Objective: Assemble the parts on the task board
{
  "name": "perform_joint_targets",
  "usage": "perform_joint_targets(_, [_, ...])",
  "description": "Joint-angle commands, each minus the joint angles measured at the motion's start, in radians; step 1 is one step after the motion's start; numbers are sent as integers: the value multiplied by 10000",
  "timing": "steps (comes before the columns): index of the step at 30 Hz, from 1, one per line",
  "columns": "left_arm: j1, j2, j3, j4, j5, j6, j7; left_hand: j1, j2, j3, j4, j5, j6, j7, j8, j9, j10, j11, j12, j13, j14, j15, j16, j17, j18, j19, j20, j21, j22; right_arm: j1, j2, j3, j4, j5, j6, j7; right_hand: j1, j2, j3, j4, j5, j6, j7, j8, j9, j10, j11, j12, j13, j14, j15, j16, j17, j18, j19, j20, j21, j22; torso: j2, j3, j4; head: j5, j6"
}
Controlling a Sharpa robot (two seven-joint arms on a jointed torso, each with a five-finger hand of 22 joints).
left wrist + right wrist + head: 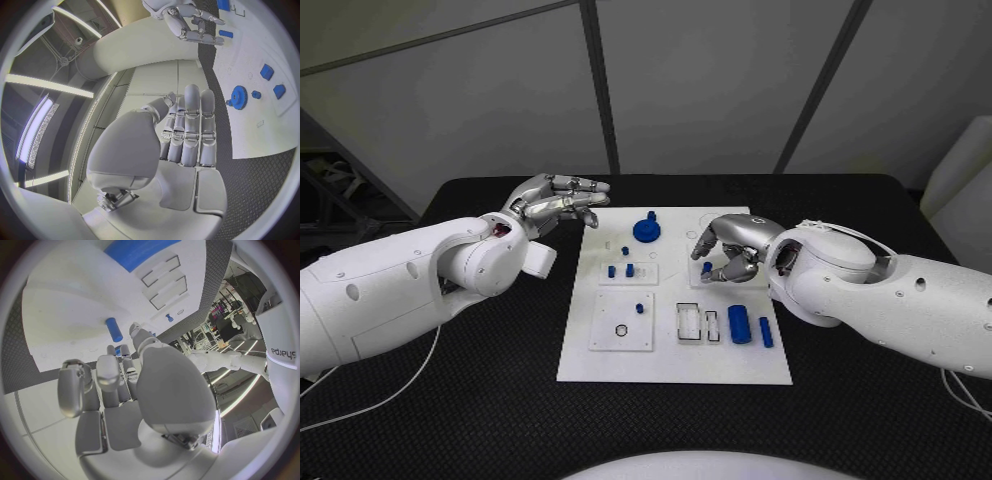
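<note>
Two robot hands: right [730, 250] curls over a blue peg [707, 268], grip unclear; left [560, 203] waits empty, fingers straight, beside the board [672, 365].

A black table [473, 420] carries everything. The white task board [675, 365] lies flat on it near the middle. A thin white cable [387, 395] trails across the table's left side.

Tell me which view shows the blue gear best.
Left wrist view: the blue gear sits unobstructed on the white board, its toothed rim clear. In the head view the gear is also unblocked at the board's far end, but small, teeth hard to make out. I cannot pick it out in the right wrist view.
</note>
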Motion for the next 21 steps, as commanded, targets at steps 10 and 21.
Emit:
perform_joint_targets(10, [12,14,8,31,-23,9,116,1,51,7,-57,49,18,0,-29,-2,-49,-29,-26,5,45,-6,-60,11,52,56,9,-54,-14,18,120,1,-100,-737,691,-455,340,419,202,-5,241,505,359,150,62,763,-191,488,34,-15,-62,26,-27,142,155,-24,-51,1174,-12,14,-7,-87,-34])
perform_joint_targets(21, [12,11,8,39,51,122,29,-20,71,5,-47,64,30,2,-23,2,-45,-27,-22,7,45,-2,-64,11,48,63,10,-58,-17,16,162,-2,-151,-769,689,-531,328,533,671,18,352,901,217,149,67,1670,-391,557,12,-1,-226,64,-28,129,190,-178,-11,1229,-12,10,-8,-81,-52])
